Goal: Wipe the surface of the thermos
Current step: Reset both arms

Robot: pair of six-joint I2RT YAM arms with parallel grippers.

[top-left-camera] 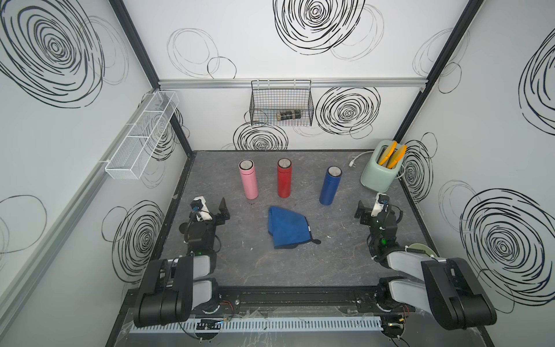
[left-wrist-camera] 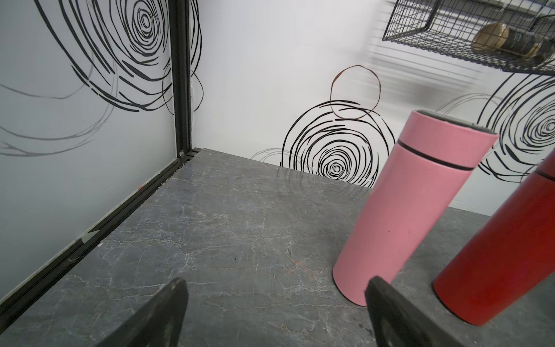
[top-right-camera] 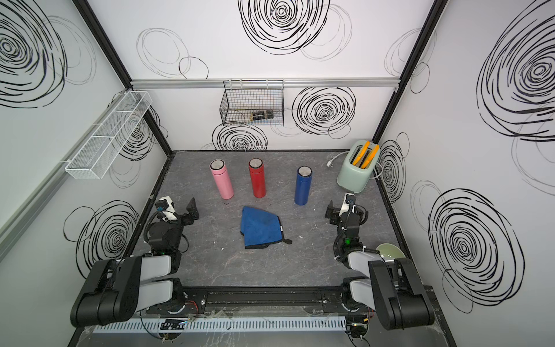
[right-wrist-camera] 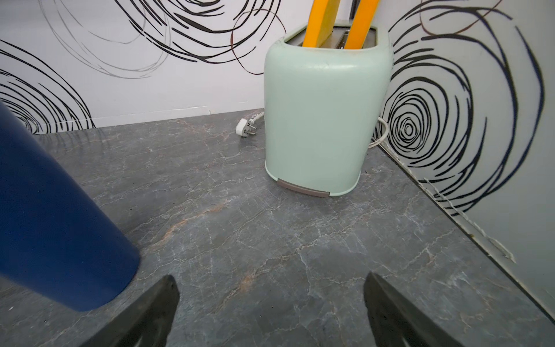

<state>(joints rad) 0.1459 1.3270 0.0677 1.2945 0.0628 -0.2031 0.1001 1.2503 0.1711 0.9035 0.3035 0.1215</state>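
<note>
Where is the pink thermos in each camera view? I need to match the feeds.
Top views: pink thermos, upright, at the left end of the thermos row, in both.
Left wrist: standing just beyond one fingertip.
Right wrist: not in it.
Shared landmark: red thermos, next to it in the top and left wrist views.

Wrist pictures' edges cut off the red thermos (left-wrist-camera: 495, 255) and the blue thermos (right-wrist-camera: 54, 216). The right arm (top-left-camera: 405, 264) half hid a green plate (top-left-camera: 422, 248) by the right edge of the table (top-left-camera: 339, 264). The object (top-left-camera: 289, 115) in the wire basket (top-left-camera: 270, 96) was too small to name.
</note>
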